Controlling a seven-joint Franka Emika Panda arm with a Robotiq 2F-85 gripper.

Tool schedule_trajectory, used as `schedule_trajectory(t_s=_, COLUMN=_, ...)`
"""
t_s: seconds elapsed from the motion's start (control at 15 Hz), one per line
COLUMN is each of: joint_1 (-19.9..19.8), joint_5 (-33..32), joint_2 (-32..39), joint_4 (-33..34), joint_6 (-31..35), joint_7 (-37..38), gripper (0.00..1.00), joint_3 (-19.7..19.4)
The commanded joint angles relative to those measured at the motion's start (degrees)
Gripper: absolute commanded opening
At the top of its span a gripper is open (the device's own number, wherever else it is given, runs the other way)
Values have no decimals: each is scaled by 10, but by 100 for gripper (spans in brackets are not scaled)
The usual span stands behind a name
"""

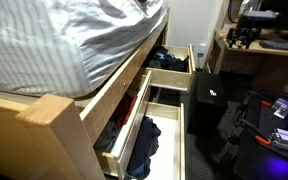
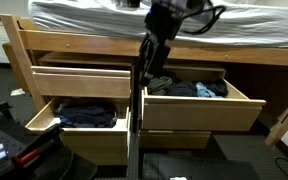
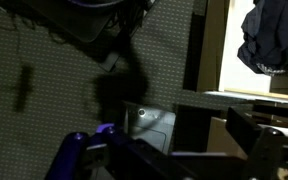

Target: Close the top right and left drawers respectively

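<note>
In an exterior view the top left drawer (image 2: pixel 79 82) of pale pine stands a little out from the bed frame. The top right drawer (image 2: pixel 199 110) is pulled well out, with dark clothes inside. From the side, a shallow pine drawer (image 1: pixel 170 82) sticks out of the frame. My black arm hangs in front of the bed's middle post, with the gripper (image 2: pixel 146 62) well out in front of the two top drawers and touching neither. The wrist view is dark; a jaw (image 3: pixel 266 140) shows dimly at the lower right, with the gripper open.
A deeper lower drawer (image 2: pixel 84 128) with navy clothes is pulled out; it also shows in the side view (image 1: pixel 149 140). A thin dark gap parts the drawers under the bed. A black box (image 1: pixel 209 100) and a desk (image 1: pixel 264 50) stand opposite the drawers. Dark carpet (image 3: pixel 54 70) lies below.
</note>
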Motion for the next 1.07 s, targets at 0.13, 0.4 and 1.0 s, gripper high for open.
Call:
schedule_trajectory(t_s=0.13, joint_1=-3, joint_5=12, joint_2=186, joint_4=53, joint_6=57, joint_7=49, gripper=100, joint_3=43)
schedule_trajectory(t_s=0.4, joint_1=-4, joint_5=26, joint_2=252, joint_4=78, joint_6=226, joint_7=101, gripper=100, joint_3=51)
schedule_trajectory(t_s=1.0, joint_1=4, joint_5=6, joint_2=283, joint_4=105, joint_6=198, joint_7=122, gripper=100, joint_3=47)
